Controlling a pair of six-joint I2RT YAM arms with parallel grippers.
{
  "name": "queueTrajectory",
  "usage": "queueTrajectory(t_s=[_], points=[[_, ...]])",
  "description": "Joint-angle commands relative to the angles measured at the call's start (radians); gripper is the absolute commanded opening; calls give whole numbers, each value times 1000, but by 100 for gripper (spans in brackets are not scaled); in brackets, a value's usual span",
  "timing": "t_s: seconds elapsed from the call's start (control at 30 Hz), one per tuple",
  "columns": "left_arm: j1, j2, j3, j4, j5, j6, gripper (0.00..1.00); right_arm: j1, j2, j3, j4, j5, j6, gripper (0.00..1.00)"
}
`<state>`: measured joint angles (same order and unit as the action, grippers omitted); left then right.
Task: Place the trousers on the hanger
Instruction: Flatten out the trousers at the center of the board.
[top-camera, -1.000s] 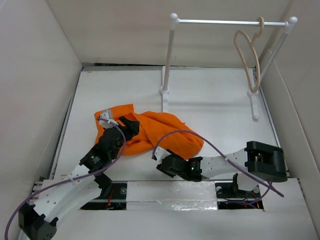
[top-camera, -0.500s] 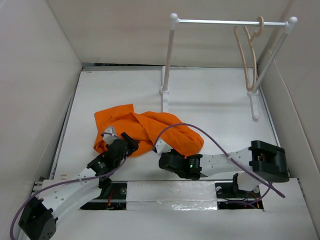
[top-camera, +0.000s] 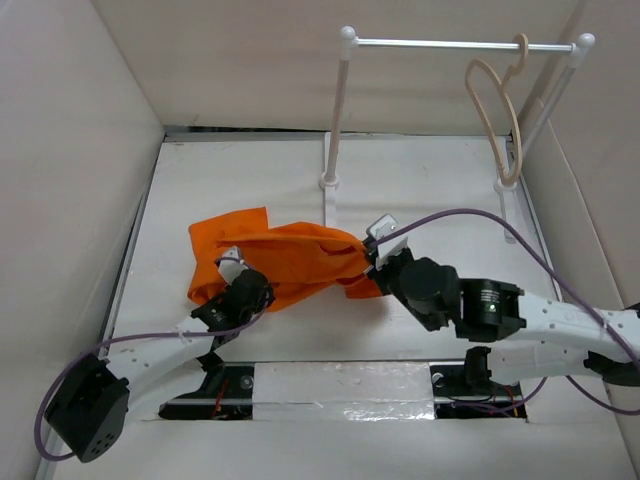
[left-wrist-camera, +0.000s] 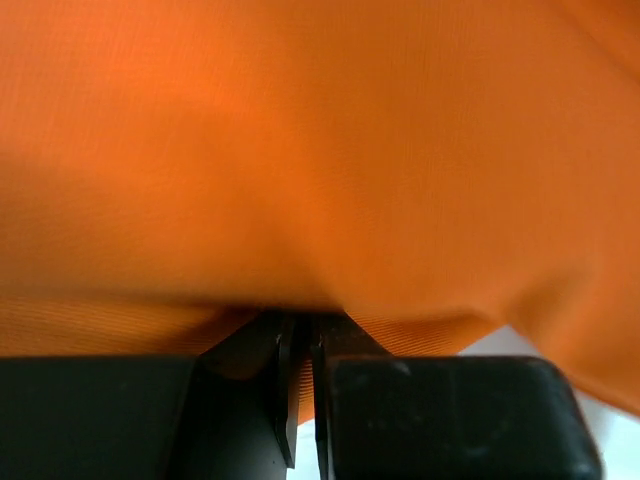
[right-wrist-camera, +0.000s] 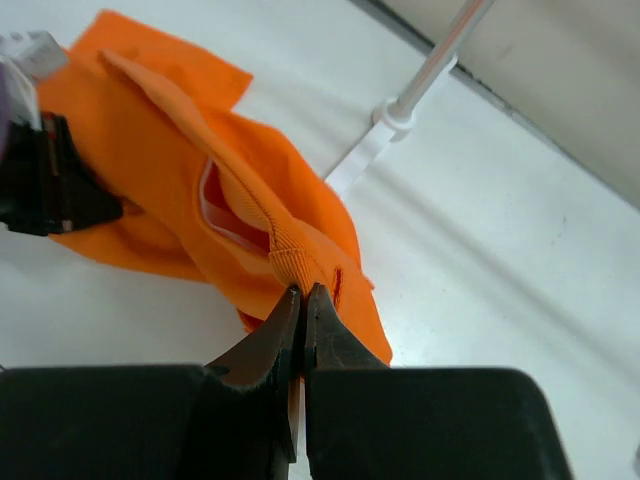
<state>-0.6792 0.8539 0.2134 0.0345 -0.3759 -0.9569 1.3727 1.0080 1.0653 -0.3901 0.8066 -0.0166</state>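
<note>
trousers (top-camera: 285, 258) bunched on table (top-camera: 430, 200), centre-left of frame, spanning between both claws. left gripper (left-wrist-camera: 300, 345) pinched tight on a fold at the lower-left end. right gripper (right-wrist-camera: 302, 298) clamped on the waistband edge at the right end. hanger (top-camera: 497, 115) hangs on rack rod (top-camera: 440, 44), upper right, well apart.

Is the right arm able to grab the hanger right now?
Probably not yet. The right gripper is shut on the trousers, so it has no free fingers. The hanger hangs on the rod at the far right, and nothing seems to block the way there.
</note>
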Motion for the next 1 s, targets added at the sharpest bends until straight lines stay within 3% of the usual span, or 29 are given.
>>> queueTrajectory(t_s=[0.0,0.17,0.33,0.4,0.5,0.63,0.67,0.83,0.97], points=[[-3,28,150,21,-104,61,0,38,-25,169,-97,14,-89,0],[13,-111,276,-106,-198,132,0,127,26,454,-196,-38,-135,0],[72,-260,356,-186,-201,184,0,242,96,672,-299,-67,-132,0],[72,-294,354,-196,-178,184,0,243,78,664,-326,-29,-100,0],[58,-308,351,-240,-181,176,0,223,-49,529,-314,144,-31,0],[33,-277,363,-217,-179,202,0,-34,-193,259,-349,206,72,0],[33,-260,371,-213,-160,213,0,-170,-233,211,-334,191,69,0],[23,-115,377,-75,9,305,0,-594,-230,-29,-172,-59,43,0],[-28,106,380,25,123,336,3,-912,-168,-191,-23,-207,44,0]])
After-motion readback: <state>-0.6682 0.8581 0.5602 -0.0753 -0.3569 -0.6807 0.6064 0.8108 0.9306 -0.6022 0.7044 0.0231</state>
